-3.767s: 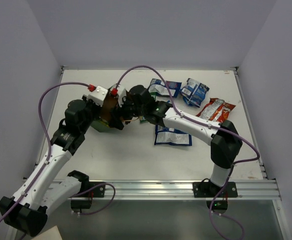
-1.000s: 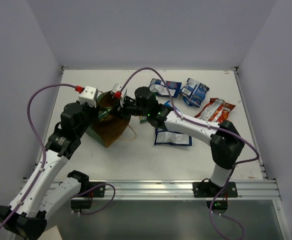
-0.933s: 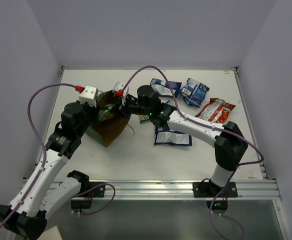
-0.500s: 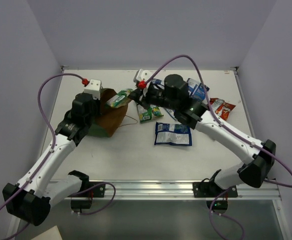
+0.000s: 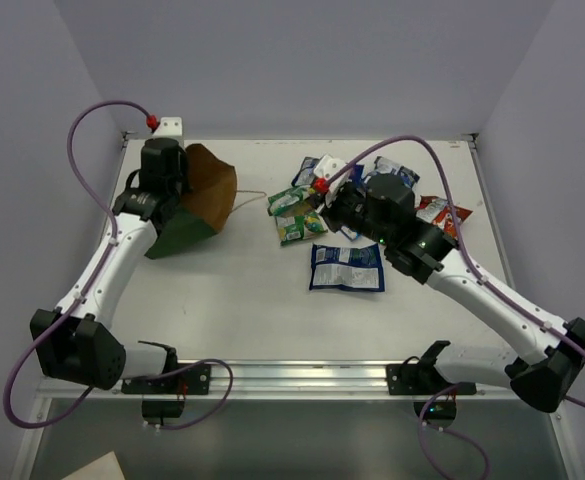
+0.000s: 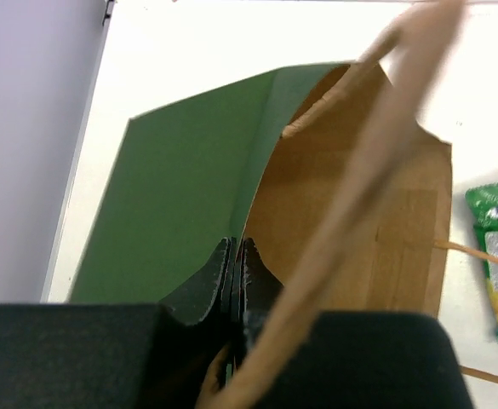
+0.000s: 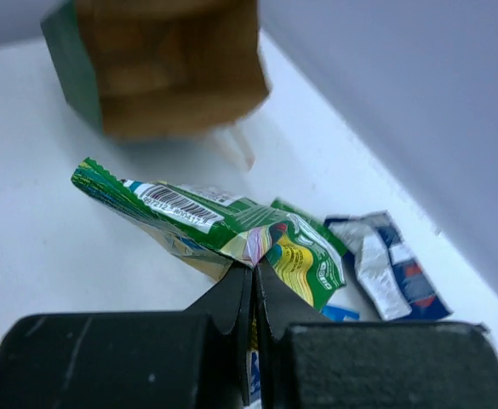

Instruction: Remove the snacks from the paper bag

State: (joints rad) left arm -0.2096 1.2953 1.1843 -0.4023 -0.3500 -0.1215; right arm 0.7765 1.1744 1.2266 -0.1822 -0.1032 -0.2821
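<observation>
The paper bag [image 5: 210, 190], dark green outside and brown inside, hangs tilted at the far left with its mouth facing right. My left gripper [image 5: 177, 192] is shut on the bag's wall [image 6: 189, 170], the fingertips [image 6: 247, 260] pinching its edge. The tan handle [image 6: 376, 153] crosses that view, blurred. My right gripper [image 5: 308, 199] is shut on a green snack packet [image 7: 197, 211], held well above the table. A second green packet [image 5: 300, 228] lies below it. Blue-and-white packets [image 5: 347, 267] [image 7: 385, 264] and a red-orange chip bag [image 5: 442, 215] lie on the table. No packet shows in the bag's mouth [image 7: 168, 77].
The snacks cluster at the table's far middle and right, another blue-and-white one [image 5: 394, 177] behind the right wrist. The back wall [image 5: 302, 70] and left wall [image 5: 42, 150] stand close to the bag.
The right gripper has carried the green packet rightward, away from the bag's mouth and over the snack pile. The left arm has swung the bag back toward the far left corner.
</observation>
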